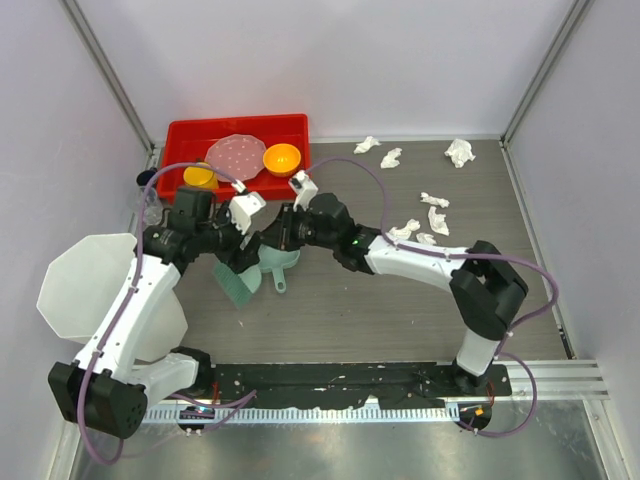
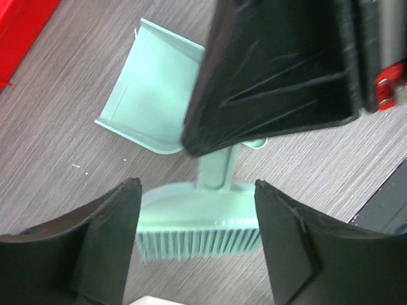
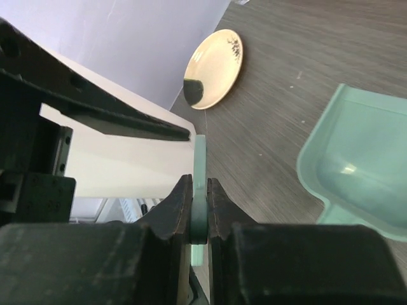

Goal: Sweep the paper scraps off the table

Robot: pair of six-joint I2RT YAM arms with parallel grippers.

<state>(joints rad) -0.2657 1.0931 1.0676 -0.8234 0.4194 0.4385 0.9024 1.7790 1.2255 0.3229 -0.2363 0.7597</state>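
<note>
Several crumpled white paper scraps lie on the table at the back right, from the far edge down to beside the right forearm. My right gripper is shut on the flat handle of a mint-green brush. My left gripper is open, and the brush head with its bristles lies between its fingers. A mint-green dustpan lies just past the brush and also shows in the top view. Both grippers meet at the table's left middle, left and right.
A red tray with a pink plate and orange bowls stands at the back left. A large white faceted bin stands off the table's left edge. A cream round disc lies near the wall. Metal rails edge the table.
</note>
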